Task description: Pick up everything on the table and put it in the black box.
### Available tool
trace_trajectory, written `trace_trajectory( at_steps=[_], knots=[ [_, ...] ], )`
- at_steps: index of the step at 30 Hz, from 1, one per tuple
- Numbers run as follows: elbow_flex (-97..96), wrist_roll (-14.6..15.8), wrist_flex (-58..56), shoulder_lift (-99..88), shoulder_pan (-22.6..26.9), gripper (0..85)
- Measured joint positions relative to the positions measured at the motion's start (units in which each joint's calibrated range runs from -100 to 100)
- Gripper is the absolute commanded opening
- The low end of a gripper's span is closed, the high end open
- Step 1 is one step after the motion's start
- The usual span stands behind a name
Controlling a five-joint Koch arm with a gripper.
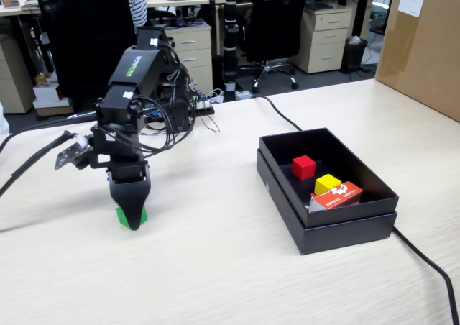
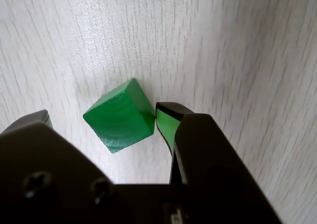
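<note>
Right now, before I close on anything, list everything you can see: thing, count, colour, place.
green cube: one, green, on the table between the end effector's fingers, turned cornerwise, one corner touching the right-hand finger in the wrist view
red cube: one, red, inside the black box
yellow cube: one, yellow, inside the black box, nearer the camera than the red cube
printed carton: one, orange and white, inside the black box at its near end
black box: one, matte black, right of the arm in the fixed view
table: one, pale wood grain
cardboard carton: one, brown, far right table edge
cable: one, black, running past the box
end effector: one, black, open around the green cube
</note>
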Motion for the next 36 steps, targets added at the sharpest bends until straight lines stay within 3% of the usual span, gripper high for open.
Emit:
trace_trajectory(
  at_steps=[5,15,26,33,36],
  knots=[
    [0.1,0.0,0.0,1.2,0.0,39.6],
    [0.1,0.0,0.0,1.6,-0.2,0.9],
    [-2.9,1.6,-1.2,-4.9,1.3,0.9],
    [-9.6,4.3,-1.3,-23.7,7.4,0.9],
    [-10.0,6.8,-1.3,-30.9,12.1,0.9]
  ],
)
